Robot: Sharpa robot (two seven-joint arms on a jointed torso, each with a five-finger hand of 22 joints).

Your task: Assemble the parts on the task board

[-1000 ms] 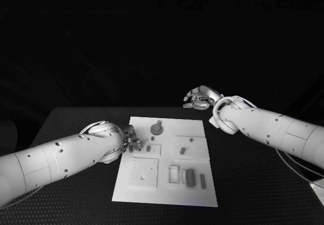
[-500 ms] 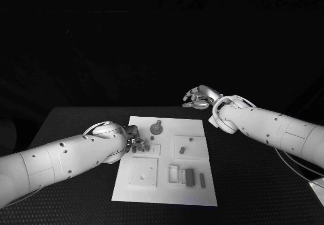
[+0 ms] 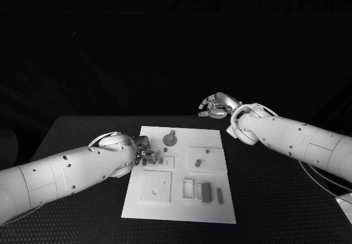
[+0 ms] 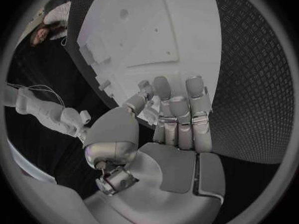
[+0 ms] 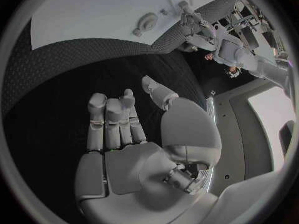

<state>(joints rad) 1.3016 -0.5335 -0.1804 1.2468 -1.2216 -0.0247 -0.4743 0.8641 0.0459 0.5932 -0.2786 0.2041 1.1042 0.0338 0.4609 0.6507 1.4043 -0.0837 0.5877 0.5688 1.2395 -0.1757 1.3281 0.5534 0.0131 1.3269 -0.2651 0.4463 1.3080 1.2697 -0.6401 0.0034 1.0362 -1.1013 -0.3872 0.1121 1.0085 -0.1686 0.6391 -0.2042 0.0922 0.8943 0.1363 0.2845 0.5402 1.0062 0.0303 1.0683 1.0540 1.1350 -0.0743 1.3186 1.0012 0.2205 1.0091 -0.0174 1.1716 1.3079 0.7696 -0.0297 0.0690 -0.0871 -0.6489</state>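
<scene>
The white task board (image 3: 179,209) lies in the middle of the black table. My left hand (image 3: 145,154) hovers low over its left edge, fingertips at a small square fixture (image 3: 166,162) with a dark part (image 3: 160,161) on it. In the left wrist view that left hand (image 4: 174,119) has its fingers side by side over the board (image 4: 162,40) and the thumb tip close beside them; whether it pinches anything is hidden. My right hand (image 3: 216,107) is raised beyond the board's far edge. The right hand (image 5: 124,119) holds nothing, thumb apart from loosely bent fingers.
Further parts sit on the board: a round piece (image 3: 170,139) near the far edge, an oval piece (image 3: 198,163) in a square fixture, a square plate (image 3: 156,186), and long pieces (image 3: 207,192) near the front. Black table surrounds the board.
My left hand has edged a little to the right, onto the small square fixture, with its fingers closer to the dark part. The right hand has not moved.
</scene>
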